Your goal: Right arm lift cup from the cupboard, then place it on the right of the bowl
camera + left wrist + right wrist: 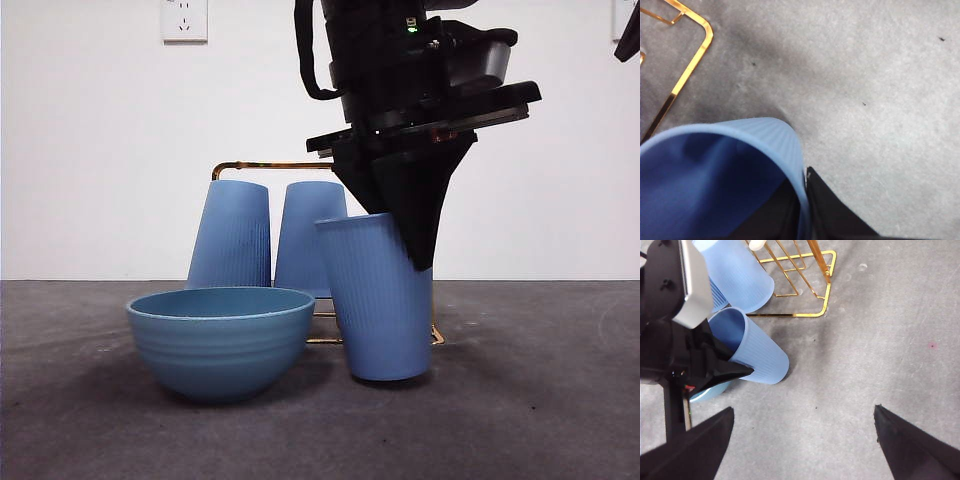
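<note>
Front view: the left gripper (422, 255) comes down from above on a black arm showing a green light, and its two tapered jaws are clamped on the rim of the cup (380, 300), one jaw inside the wall and one outside. The cup hangs directly below the gripper, open end up and leaning slightly, with its base at or just above the table (520, 400); contact cannot be confirmed. The bowl (220, 340) stands on the table just beside the held cup, on the side away from the gripped rim section, with a narrow gap between them. Behind the gripper stands the cupboard (270, 165), with two more cups (232, 235) upside down on it, apart from the held cup. The left wrist view confirms the grip: the left gripper (804, 210) pinches the ribbed wall of the cup (715, 170), and a corner of the cupboard (690, 65) lies beyond the cup, not touching it. In the right wrist view, the right gripper (804, 410) hangs over bare table with its jaws spread wide and nothing between them. The cup (760, 352) and the left arm lie ahead of it and to one side, the bowl (710, 390) shows as a sliver behind that arm, and the cupboard (812, 295) lies farther ahead.
</note>
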